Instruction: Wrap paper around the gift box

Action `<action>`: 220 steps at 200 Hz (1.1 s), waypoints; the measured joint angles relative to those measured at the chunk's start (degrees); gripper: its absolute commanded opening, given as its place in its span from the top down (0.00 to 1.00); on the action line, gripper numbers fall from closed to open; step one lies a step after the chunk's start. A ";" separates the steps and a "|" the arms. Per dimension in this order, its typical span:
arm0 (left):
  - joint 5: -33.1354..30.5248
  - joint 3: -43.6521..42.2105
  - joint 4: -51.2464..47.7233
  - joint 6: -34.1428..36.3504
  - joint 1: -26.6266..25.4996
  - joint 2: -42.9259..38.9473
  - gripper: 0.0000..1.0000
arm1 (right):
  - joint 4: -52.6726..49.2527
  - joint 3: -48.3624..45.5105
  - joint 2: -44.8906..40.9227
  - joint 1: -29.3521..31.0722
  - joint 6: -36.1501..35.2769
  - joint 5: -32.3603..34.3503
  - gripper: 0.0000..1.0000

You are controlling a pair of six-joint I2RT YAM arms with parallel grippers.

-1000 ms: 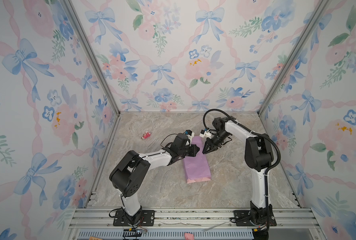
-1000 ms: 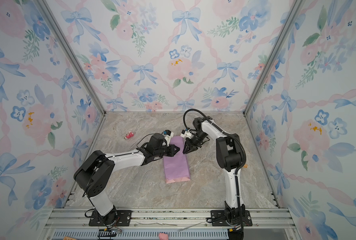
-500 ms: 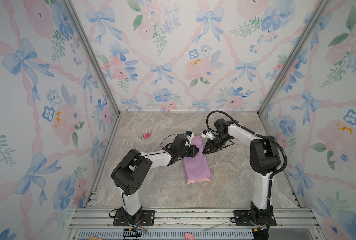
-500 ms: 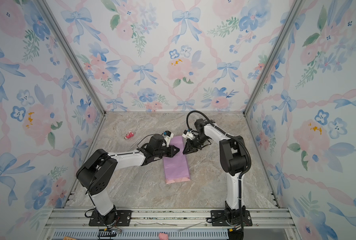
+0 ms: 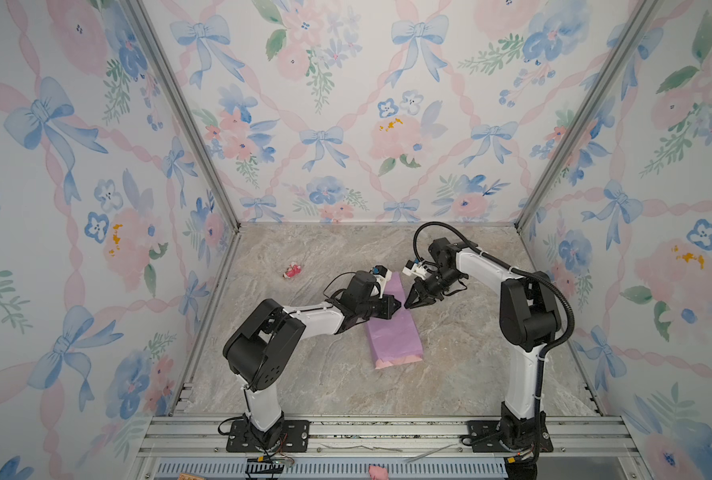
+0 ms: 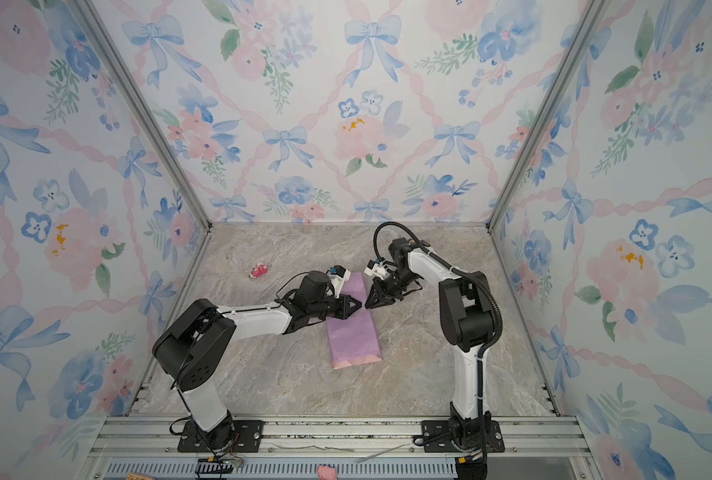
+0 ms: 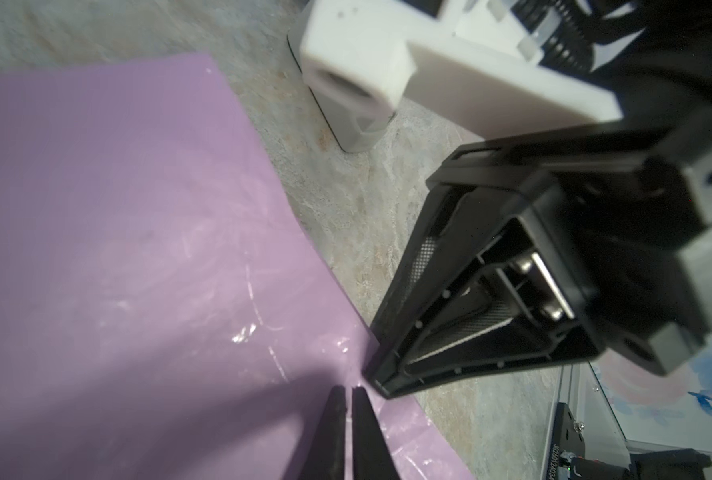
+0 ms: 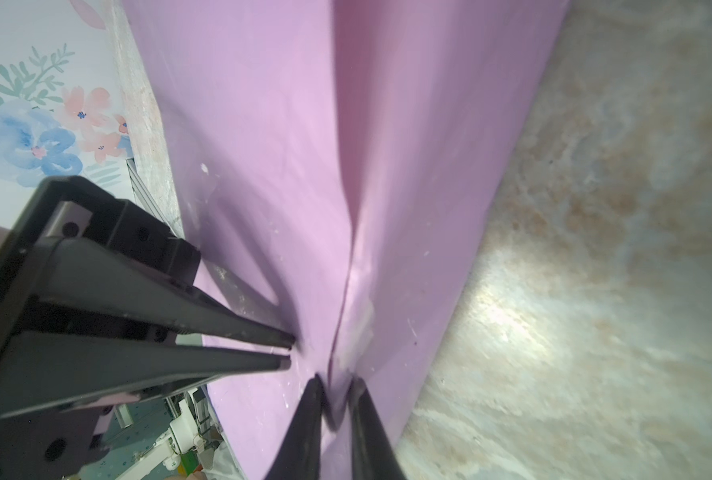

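Mid-bench: paper (image 5: 394,332) folded into long lilac parcel, pink strip at near end. Right wrist view alone shows seam: right fingers (image 8: 309,424) nearly closed, pinching raised paper there; left fingers (image 8: 204,311) closed tight, tips on paper beside. Left wrist view shows right gripper's white camera mount above bench (image 7: 346,216), apart from paper.

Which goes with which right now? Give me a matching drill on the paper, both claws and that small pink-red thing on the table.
Things:
1. paper
2. left claw
3. right claw
4. small pink-red object

States:
A. alone on the marble tabletop, far left
B. tips at the paper's right-hand edge
C. shut, tips on the paper's top face
D. lilac side out, mid-table, pink strip at its near end

Pairs: 1-D, 2-C, 3-B, 4-A
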 measured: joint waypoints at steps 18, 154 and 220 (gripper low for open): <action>-0.04 -0.68 1.27 -0.02 0.22 0.00 0.91 | 0.15 -0.11 -0.07 0.02 0.07 -0.02 0.84; 0.09 -2.36 4.46 0.04 0.33 -0.22 0.92 | -3.19 1.05 -9.14 -5.20 -10.29 0.79 0.90; 0.07 -2.36 4.46 0.07 0.33 -0.22 0.92 | -4.59 4.39 -6.58 -4.92 -13.18 4.07 0.60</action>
